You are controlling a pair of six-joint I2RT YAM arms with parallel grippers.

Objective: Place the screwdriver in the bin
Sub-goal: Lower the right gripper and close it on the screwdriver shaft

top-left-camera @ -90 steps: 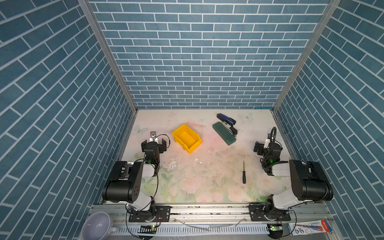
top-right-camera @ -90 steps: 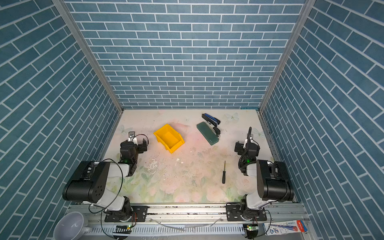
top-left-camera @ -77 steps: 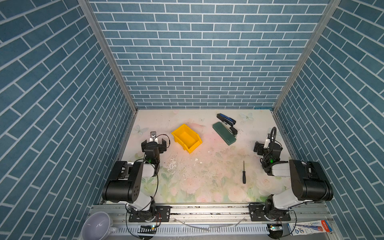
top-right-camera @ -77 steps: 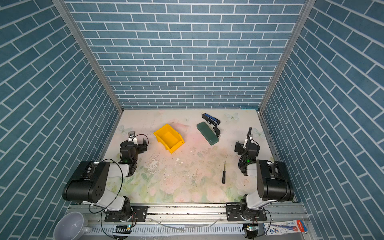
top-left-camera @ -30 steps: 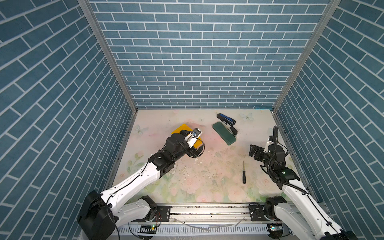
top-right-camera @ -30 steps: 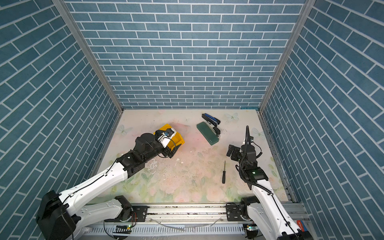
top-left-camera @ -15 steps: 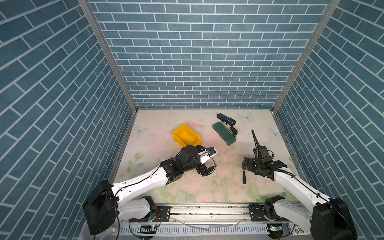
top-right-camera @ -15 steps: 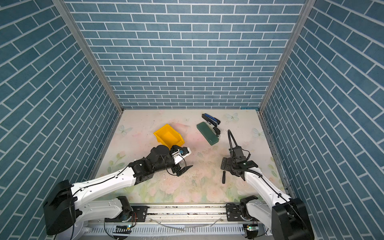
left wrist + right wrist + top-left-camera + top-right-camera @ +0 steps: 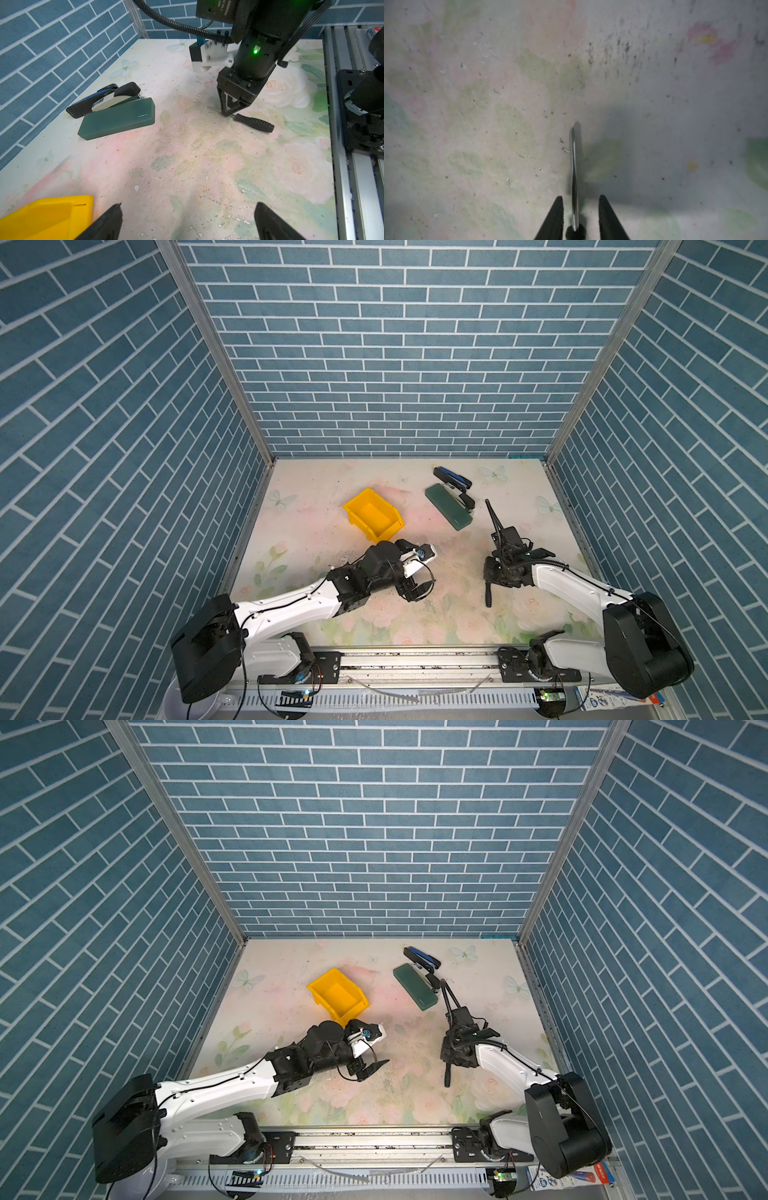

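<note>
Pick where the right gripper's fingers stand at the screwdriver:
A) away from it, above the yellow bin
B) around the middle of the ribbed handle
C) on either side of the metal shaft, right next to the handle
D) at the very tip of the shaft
C: in the right wrist view the right gripper has one finger on each side of the screwdriver shaft just ahead of the handle, and the tip sticks out beyond them.

**Robot test cell, laboratory setting**

The enclosure has three walls (image 9: pixel 395 344) papered in printed blue brick and joined by aluminium corner posts (image 9: pixel 219 352). The floral-printed worktop (image 9: pixel 316 497) is scuffed and speckled. An aluminium rail (image 9: pixel 415 666) along the front edge carries two robot arms (image 9: pixel 291 603) with exposed cabling.
</note>
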